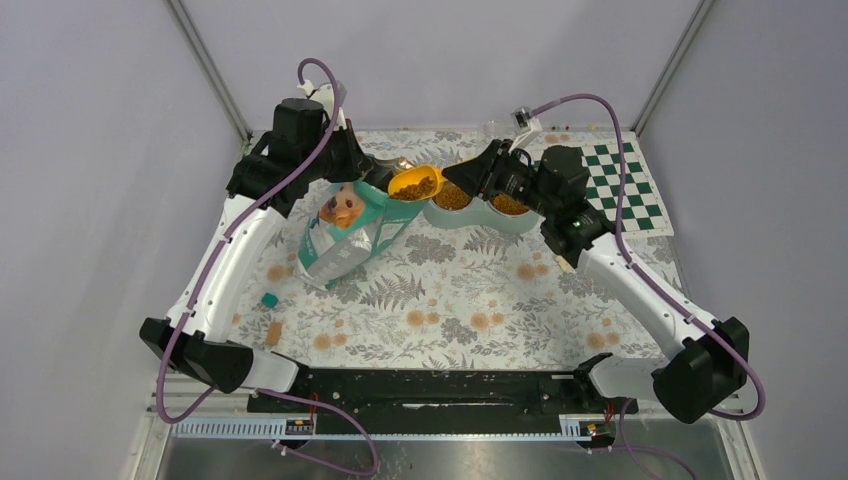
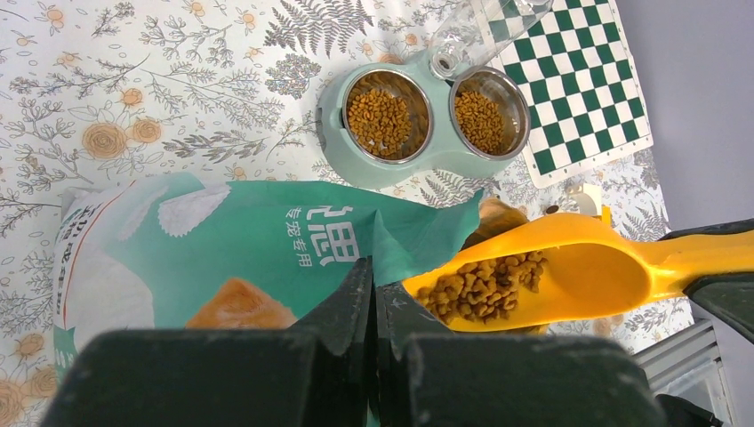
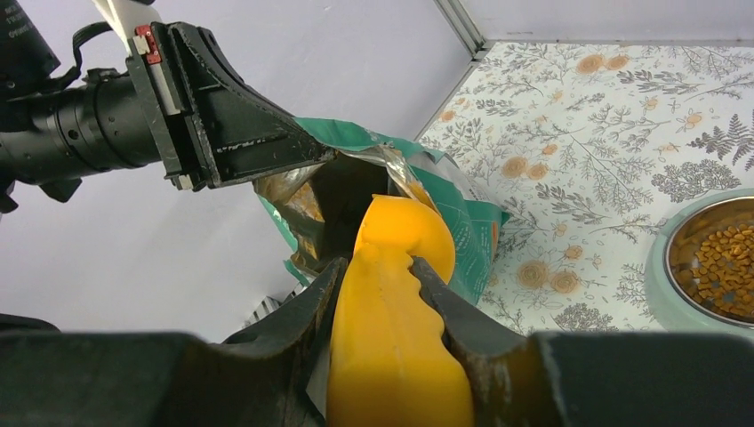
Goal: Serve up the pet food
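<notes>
Transfer step. Pinches bag (image 2: 267,231) rim in closed left gripper (image 2: 373,286); clamps scoop (image 2: 578,267) handle in right gripper (image 3: 382,277). Holds kibble (image 2: 480,286) in scoop at bag mouth. Next needs level carry to bowl (image 2: 331,124) beside bag, then tilt.

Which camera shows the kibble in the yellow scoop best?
Left wrist: it looks down into the scoop at the kibble, pellets distinct. Top external shows it small; in right wrist the scoop itself hides it.
</notes>
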Motion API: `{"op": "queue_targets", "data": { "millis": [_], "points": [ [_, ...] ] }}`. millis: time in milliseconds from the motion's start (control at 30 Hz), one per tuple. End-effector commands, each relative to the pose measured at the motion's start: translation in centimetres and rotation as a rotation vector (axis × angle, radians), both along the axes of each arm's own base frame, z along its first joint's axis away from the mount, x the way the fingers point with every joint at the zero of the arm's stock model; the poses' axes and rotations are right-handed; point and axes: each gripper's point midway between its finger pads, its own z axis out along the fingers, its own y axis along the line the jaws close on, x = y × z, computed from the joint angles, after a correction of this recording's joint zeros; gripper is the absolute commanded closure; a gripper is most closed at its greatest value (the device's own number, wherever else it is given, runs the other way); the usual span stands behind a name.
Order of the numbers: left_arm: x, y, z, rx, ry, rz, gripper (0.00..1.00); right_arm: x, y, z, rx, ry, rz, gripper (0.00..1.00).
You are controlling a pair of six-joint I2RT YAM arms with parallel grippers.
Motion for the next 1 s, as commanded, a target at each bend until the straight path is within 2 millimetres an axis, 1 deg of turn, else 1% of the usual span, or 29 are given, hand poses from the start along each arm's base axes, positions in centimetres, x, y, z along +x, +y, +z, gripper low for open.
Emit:
{"op": "queue_targets", "data": {
  "millis": [0,167,300,400,667,800,967],
  "points": [
    [0.2,0.5,5.6,-0.064,-0.170,0.014,1.00,-0.8,-0.5,2.7,0.026,-0.139,0.013,1.00],
    [0.2,0.5,5.6,-0.066,-0.171,0.015,1.00,-0.7,-0.2,2.6,0.087,-0.063,0.007,1.00],
    [0.2,0.7,5.8,-0.062,-0.177,0.024,1.00,-0.1,-0.2,2.5,0.231,0.071,-0.026,1.00],
    [0.2,0.9,5.9,-0.059,-0.183,0.030,1.00,0.1,-0.4,2.5,0.344,0.132,-0.043,1.00],
    [0.1,1.2,6.0,-0.053,-0.188,0.043,1.00,0.8,-2.8,3.3,0.595,0.224,-0.115,1.00],
    [0.1,1.3,6.1,-0.055,-0.190,0.045,1.00,1.1,-3.7,3.6,0.690,0.249,-0.109,1.00],
    [0.2,1.4,6.0,-0.053,-0.188,0.051,1.00,1.1,-5.0,4.6,0.803,0.227,-0.086,1.00]
  ]
}}
